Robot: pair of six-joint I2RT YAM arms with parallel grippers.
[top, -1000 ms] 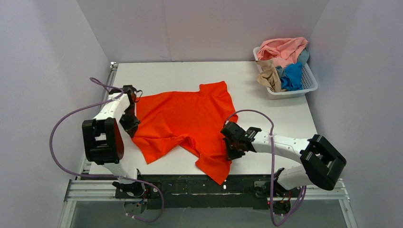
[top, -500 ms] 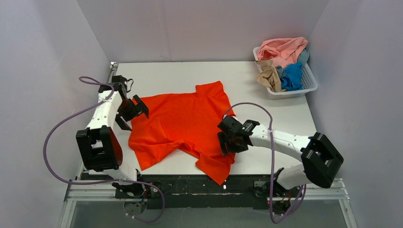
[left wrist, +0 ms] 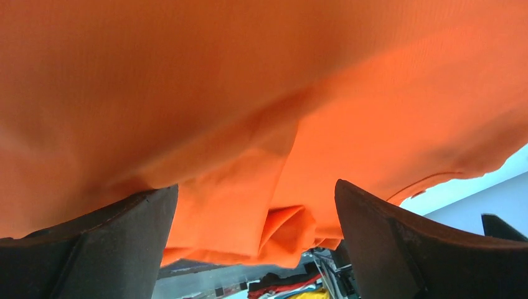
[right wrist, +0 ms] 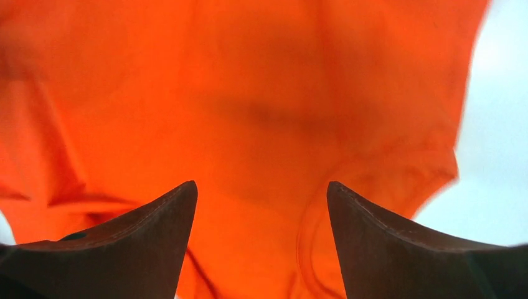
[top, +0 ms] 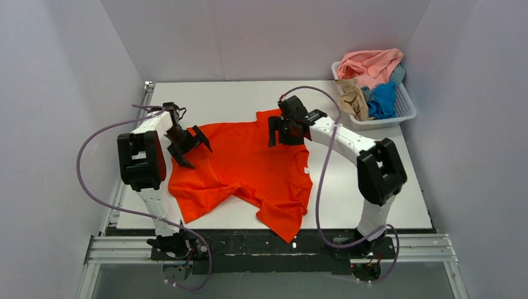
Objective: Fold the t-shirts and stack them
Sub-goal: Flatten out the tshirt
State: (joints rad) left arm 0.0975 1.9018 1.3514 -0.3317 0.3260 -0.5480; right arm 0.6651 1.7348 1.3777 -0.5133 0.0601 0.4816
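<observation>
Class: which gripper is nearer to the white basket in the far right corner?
Right. The right gripper is over the orange t-shirt's far edge, just left of the basket; the left gripper is at the t-shirt's opposite, left side.

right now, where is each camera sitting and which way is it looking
top external: fixed above and behind the arms, looking down on table, orange-red t-shirt and basket; both arms, left tool and right tool show.
left wrist: on the left arm, close on the t-shirt's bunched fold; its two dark fingers show.
right wrist: on the right arm, facing t-shirt and bare table; its fingers show.
shared: all three see the orange-red t-shirt.
</observation>
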